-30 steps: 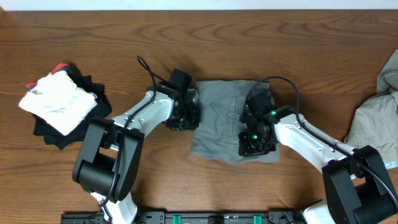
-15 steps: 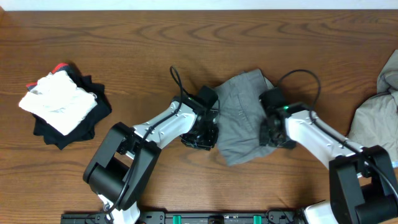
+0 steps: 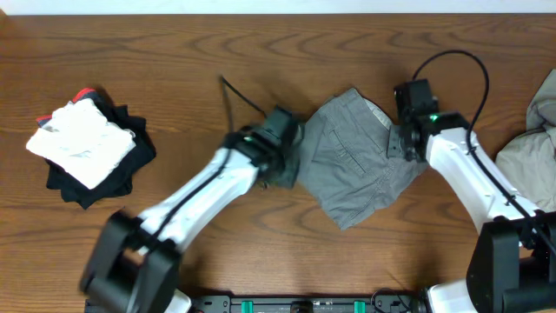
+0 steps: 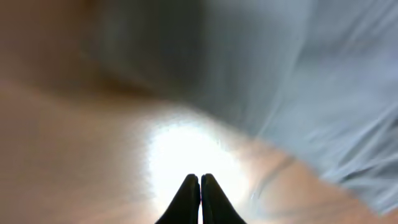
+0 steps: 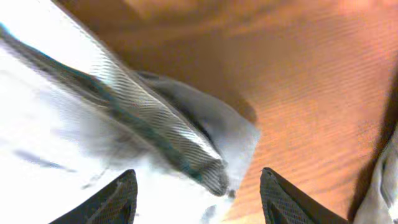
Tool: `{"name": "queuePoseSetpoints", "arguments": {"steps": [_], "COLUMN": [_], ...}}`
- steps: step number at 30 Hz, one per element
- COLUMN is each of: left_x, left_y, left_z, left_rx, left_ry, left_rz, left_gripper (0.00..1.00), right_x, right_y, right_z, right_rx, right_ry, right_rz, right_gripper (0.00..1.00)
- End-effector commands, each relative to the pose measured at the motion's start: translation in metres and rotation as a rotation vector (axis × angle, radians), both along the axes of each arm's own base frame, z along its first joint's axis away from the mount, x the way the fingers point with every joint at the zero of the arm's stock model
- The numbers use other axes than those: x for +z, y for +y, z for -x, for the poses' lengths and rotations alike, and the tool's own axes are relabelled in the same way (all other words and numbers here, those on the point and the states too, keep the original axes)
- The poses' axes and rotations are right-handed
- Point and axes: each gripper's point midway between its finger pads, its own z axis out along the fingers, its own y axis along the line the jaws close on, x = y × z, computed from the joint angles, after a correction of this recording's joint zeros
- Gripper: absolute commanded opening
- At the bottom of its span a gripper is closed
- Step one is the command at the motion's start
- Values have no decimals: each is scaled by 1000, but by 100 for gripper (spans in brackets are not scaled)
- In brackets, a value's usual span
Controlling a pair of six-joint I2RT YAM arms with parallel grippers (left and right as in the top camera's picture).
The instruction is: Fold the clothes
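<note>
**Gripper status and garment position**

Left gripper (image 4: 199, 180): fingers pressed together, nothing between the tips in the wrist view; the picture is blurred; the grey shorts (image 3: 352, 169) lie ahead of the tips and to their right, bare table (image 3: 217, 52) directly beneath. From overhead the left gripper (image 3: 282, 169) sits at the left edge of the shorts.

Right gripper (image 5: 198, 177): fingers spread wide; a folded corner of the shorts lies below and between them, not pinched; wood shows ahead and to the right. From overhead it (image 3: 401, 148) stands at the upper right corner of the shorts; the beige garment (image 3: 530, 156) lies well apart on its outer side, at the table edge.

Far beyond the left arm: a white garment (image 3: 80, 143) stacked on black garments (image 3: 130, 165).

Change over the last second: the shorts, formerly square and flat between both grippers, now sit turned cornerwise and shifted towards the right arm; the right gripper has moved from their lower right part to the upper corner; the stack and the beige garment are unchanged.
</note>
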Motion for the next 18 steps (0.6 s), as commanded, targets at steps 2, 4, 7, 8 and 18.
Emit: {"name": "queuePoseSetpoints", "arguments": {"steps": [2,4,7,8,18], "left_x": [48,57,60,58,14], "left_y": [20,15,10,10,-17], "left_z": [-50,-61,-74,-79,-83], "left_rx": [90,58,15,12,-85], "left_ry": [-204,-225,-219,-207,-25], "left_rz": [64,154,278,315,585], "left_gripper": [8,17,41,45,53], "right_x": [15,13,9,7,-19], "right_y": [52,64,72,74,96], "right_z": [1,11,25,29,57], "right_rx": [181,196,209,214,283], "right_ry": [18,60,114,130,204], "right_rz": [-266,-333,-370,-376,-367], "right_gripper": [61,60,59,59,61]}}
